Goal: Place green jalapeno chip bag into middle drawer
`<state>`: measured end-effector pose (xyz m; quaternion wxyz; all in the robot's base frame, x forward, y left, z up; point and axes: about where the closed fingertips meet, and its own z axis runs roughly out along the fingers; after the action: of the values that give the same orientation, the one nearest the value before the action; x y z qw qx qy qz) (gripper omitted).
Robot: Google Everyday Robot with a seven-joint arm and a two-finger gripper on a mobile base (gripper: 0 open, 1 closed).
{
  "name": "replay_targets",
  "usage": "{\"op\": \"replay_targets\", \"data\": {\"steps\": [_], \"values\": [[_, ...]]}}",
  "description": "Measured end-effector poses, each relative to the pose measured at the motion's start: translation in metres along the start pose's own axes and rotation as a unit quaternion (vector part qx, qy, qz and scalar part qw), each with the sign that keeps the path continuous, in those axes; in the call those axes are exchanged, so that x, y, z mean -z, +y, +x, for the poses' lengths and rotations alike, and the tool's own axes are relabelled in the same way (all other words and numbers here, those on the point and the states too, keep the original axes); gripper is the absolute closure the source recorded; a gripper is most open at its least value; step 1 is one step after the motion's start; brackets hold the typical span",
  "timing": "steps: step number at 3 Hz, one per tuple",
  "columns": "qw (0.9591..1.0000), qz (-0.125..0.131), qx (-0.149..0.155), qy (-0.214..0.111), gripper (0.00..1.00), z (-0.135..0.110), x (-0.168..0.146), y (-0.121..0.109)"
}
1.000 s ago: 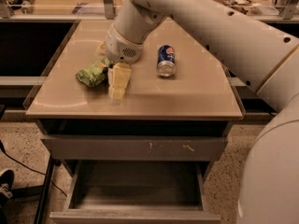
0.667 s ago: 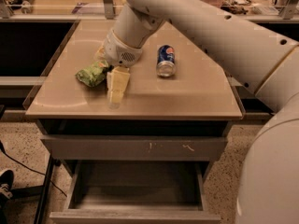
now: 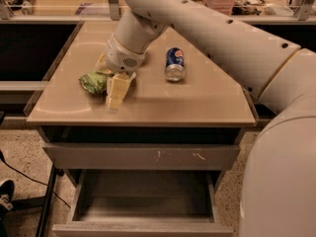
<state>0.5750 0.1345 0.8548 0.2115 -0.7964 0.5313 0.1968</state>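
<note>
The green jalapeno chip bag (image 3: 92, 82) lies crumpled on the left part of the tan tabletop (image 3: 197, 102). My gripper (image 3: 105, 85) is down at the bag, open, with one cream finger (image 3: 117, 90) just right of the bag and the other behind it at the far side. The bag rests on the table between them. The middle drawer (image 3: 143, 194) stands pulled open below the table, its dark tray empty, its plain front lip (image 3: 143, 229) nearest the camera.
A blue soda can (image 3: 174, 63) lies on its side right of the gripper. A closed grey drawer front with white scratches (image 3: 143, 156) sits above the open drawer. My large white arm fills the right side. A cable and a shoe are on the floor at left.
The gripper has shifted slightly left and lower, closer around the bag. The bag and can have not moved.
</note>
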Motion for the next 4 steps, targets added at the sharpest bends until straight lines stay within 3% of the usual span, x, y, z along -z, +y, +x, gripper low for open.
{"op": "replay_targets", "data": {"steps": [3,4], "values": [[1.0000,0.000,0.000,0.000,0.87,-0.0001,-0.0002,0.0000],[1.0000,0.000,0.000,0.000,0.86,-0.0001,-0.0002,0.0000]]}}
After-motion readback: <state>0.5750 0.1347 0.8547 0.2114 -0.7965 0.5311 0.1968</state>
